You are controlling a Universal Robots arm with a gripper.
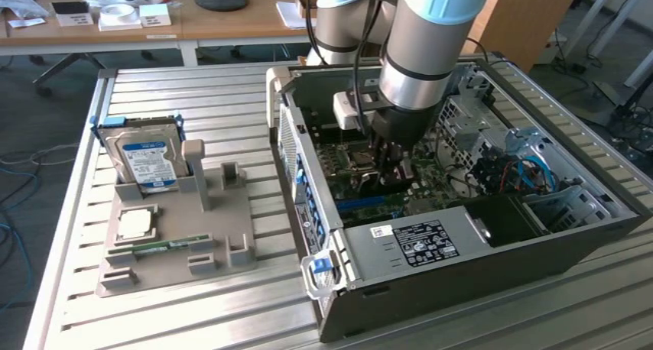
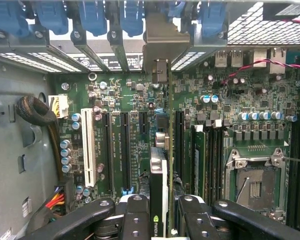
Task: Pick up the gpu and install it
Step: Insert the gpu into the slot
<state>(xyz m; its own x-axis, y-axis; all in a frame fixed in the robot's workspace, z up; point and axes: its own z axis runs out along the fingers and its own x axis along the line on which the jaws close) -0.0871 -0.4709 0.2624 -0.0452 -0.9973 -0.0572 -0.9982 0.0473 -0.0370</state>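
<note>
The gpu (image 2: pixel 159 170) shows edge-on in the wrist view. It is a thin card with a green logo near my fingers, and its silver end bracket (image 2: pixel 162 47) sits at the case's rear slot openings. My gripper (image 2: pixel 162 212) is shut on it, one black finger on each face. The card stands upright over the green motherboard (image 2: pixel 125 95), between the black expansion slots (image 2: pixel 126 150) and the memory slots. Whether its edge sits in a slot is hidden. In the exterior view my gripper (image 1: pixel 393 166) reaches down inside the open computer case (image 1: pixel 459 251), with the dark gpu (image 1: pixel 396 178) between its fingers.
A blue-labelled hard drive (image 1: pixel 146 163), a processor chip (image 1: pixel 138 222) and a green memory stick (image 1: pixel 164 247) rest on a grey fixture (image 1: pixel 229 228) at the exterior view's left. Inside the case are a white slot (image 2: pixel 88 145), the processor socket (image 2: pixel 255 180), cables (image 2: pixel 37 112) and the power supply (image 1: pixel 429 239).
</note>
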